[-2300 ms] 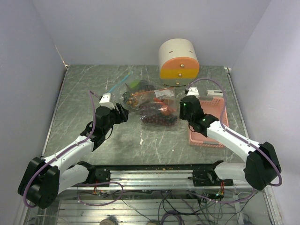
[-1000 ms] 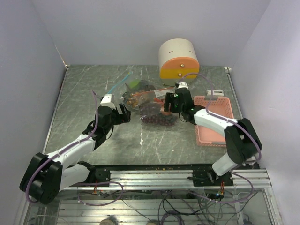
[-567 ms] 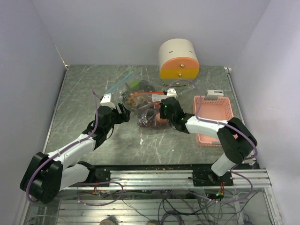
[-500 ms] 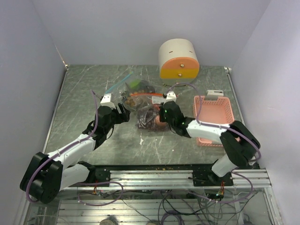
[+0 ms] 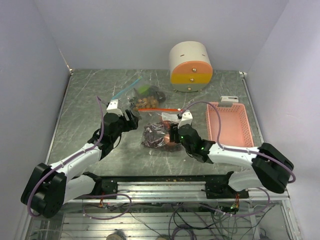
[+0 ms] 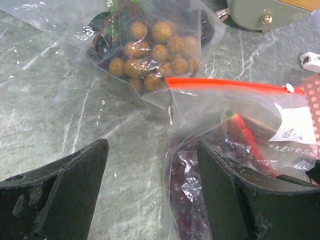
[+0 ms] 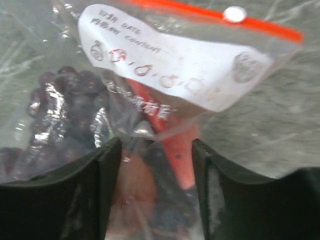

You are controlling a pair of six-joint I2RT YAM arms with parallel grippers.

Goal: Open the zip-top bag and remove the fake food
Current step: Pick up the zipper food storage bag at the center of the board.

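The zip-top bag (image 5: 159, 131) with a red zip strip (image 6: 227, 85) and a white label (image 7: 170, 60) lies mid-table. Inside it are a dark purple grape bunch (image 7: 65, 100) and reddish-orange fruit (image 7: 172, 145). My right gripper (image 5: 172, 135) is opening over the bag's lower part, its fingers apart. My left gripper (image 6: 150, 195) is open just left of the bag, whose edge reaches in by the right finger (image 6: 235, 195). A second clear bag (image 5: 145, 101) behind holds the tan-brown grape bunch (image 6: 155, 50) and a green piece (image 5: 142, 90).
A pink perforated basket (image 5: 231, 125) stands at the right. A round cream and orange container (image 5: 190, 66) sits at the back, a small white object (image 5: 229, 99) beside the basket. The second bag's blue zip strip (image 5: 125, 91) points to the back left.
My right gripper swung in from the basket, took hold of the red-zip bag and dragged it toward the near edge, apart from the other bag. The left gripper has hardly moved.
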